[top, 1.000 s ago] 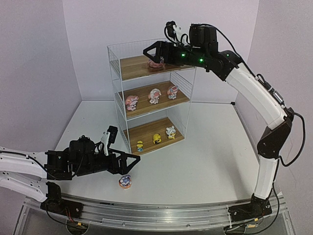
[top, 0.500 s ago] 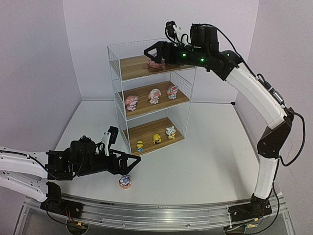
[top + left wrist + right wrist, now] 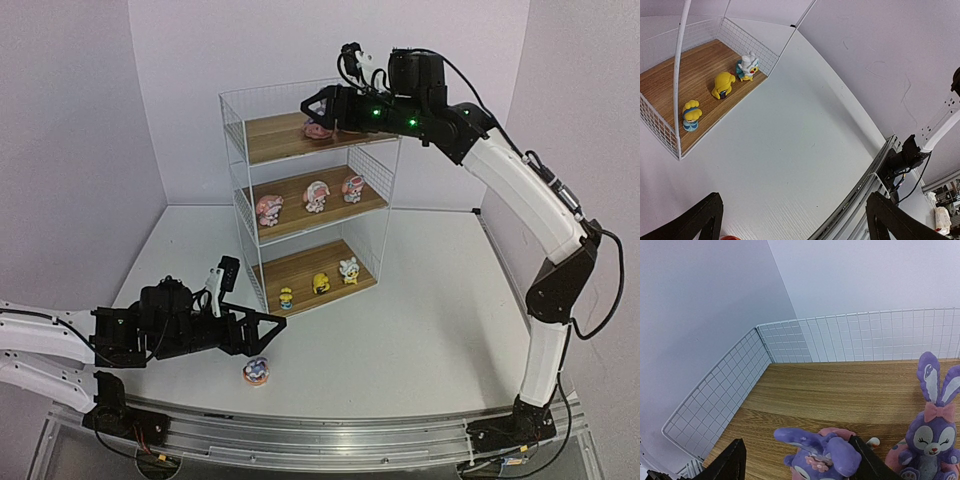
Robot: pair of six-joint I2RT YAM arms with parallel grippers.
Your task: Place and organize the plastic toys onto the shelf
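At the left, low over the white bench [image 3: 420, 320], the left hand [image 3: 275, 335] hung with its fingers spread wide. A small purple long-eared plastic bunny on a pink base [image 3: 256, 371] sat on the bench just beneath and in front of it. In the middle stood the tall white wire shelf with three wooden boards [image 3: 272, 137]. Three pink-white figurines [image 3: 315, 196] lined its middle board and three small yellow and white ones [image 3: 321, 283] its bottom board. At the right, the right hand [image 3: 796, 440] reached over the top board, partly spread, straddling a purple bunny [image 3: 820, 455]. One finger touched that bunny and the other stood clear. A second purple bunny [image 3: 932, 435] stood upright just beside it.
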